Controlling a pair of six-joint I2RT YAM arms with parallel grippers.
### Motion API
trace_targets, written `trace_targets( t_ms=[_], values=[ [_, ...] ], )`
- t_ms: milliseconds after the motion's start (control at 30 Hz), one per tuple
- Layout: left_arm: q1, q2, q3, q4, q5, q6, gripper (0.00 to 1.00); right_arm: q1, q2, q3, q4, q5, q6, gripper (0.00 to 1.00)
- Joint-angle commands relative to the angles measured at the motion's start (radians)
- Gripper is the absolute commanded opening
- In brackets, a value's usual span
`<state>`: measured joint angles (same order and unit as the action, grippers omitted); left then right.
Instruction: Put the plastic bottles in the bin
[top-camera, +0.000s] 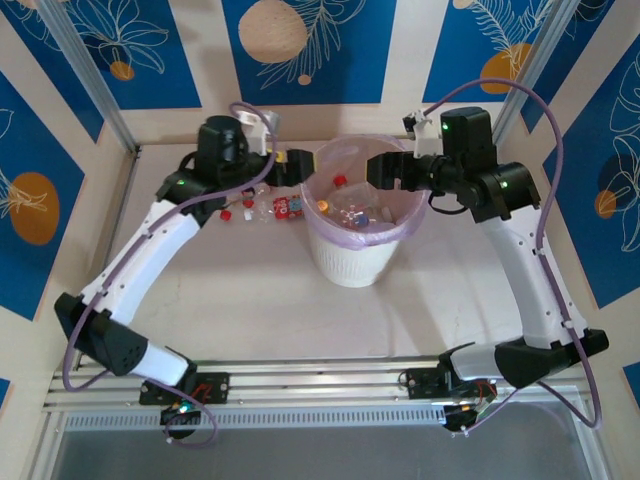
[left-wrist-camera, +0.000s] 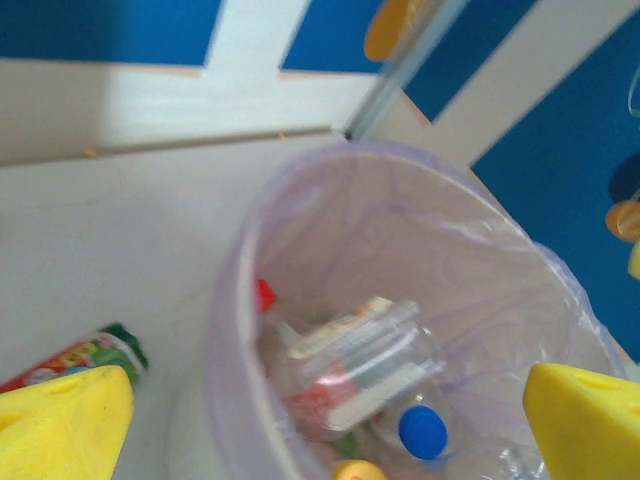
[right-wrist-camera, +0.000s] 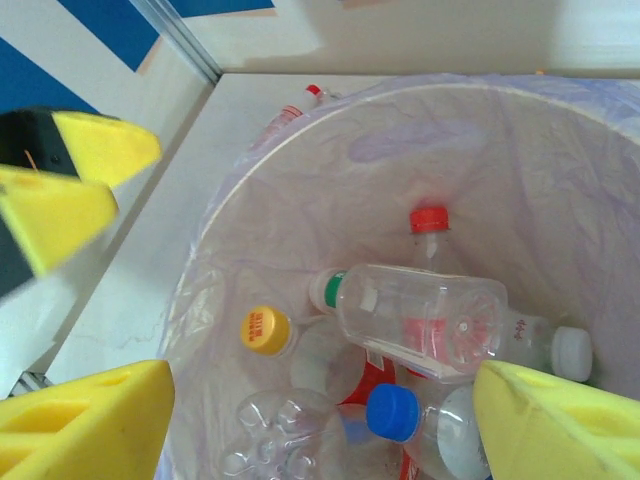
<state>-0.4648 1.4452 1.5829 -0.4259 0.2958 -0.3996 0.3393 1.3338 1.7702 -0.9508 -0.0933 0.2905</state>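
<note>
The bin (top-camera: 350, 262) is a white ribbed basket with a pink liner, standing mid-table. Several plastic bottles (top-camera: 350, 212) lie inside it. In the right wrist view a clear bottle (right-wrist-camera: 420, 320) rests across the top of the pile, beside yellow (right-wrist-camera: 266, 330), blue (right-wrist-camera: 392, 411) and red (right-wrist-camera: 429, 219) caps. My left gripper (top-camera: 288, 160) hovers at the bin's left rim, open and empty (left-wrist-camera: 325, 430). Over the bin's right side my right gripper (top-camera: 385, 170) stands open too, nothing between its fingers (right-wrist-camera: 320, 425). More bottles (top-camera: 272, 207) lie on the table left of the bin.
A bottle with a red and green label (left-wrist-camera: 85, 355) lies on the table just left of the bin's rim (left-wrist-camera: 225, 300). Blue and white wall panels (top-camera: 310, 45) close the back and sides. The aluminium rail (top-camera: 320, 385) runs along the near edge.
</note>
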Motion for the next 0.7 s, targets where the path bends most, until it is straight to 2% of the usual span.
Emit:
trace_targets(
  t_ms=[0, 167, 300, 400, 667],
  values=[
    [0.121, -0.069, -0.016, -0.032, -0.039, 0.034, 1.00, -0.015, -0.048, -0.009, 0.000, -0.044, 0.004, 0.81],
    [0.264, -0.050, -0.087, -0.011, -0.175, 0.050, 1.00, -0.019, -0.055, -0.004, -0.047, -0.044, -0.015, 0.85],
    [0.346, 0.085, -0.060, 0.006, -0.190, 0.069, 1.00, -0.019, -0.077, -0.038, -0.044, -0.062, -0.040, 0.91],
    [0.390, 0.196, -0.036, 0.051, -0.190, 0.070, 1.00, -0.021, -0.098, -0.053, -0.040, -0.091, -0.045, 1.00],
    [0.433, 0.530, 0.145, 0.086, -0.268, 0.089, 1.00, -0.031, -0.131, -0.054, -0.092, -0.065, -0.042, 0.99]
  ],
)
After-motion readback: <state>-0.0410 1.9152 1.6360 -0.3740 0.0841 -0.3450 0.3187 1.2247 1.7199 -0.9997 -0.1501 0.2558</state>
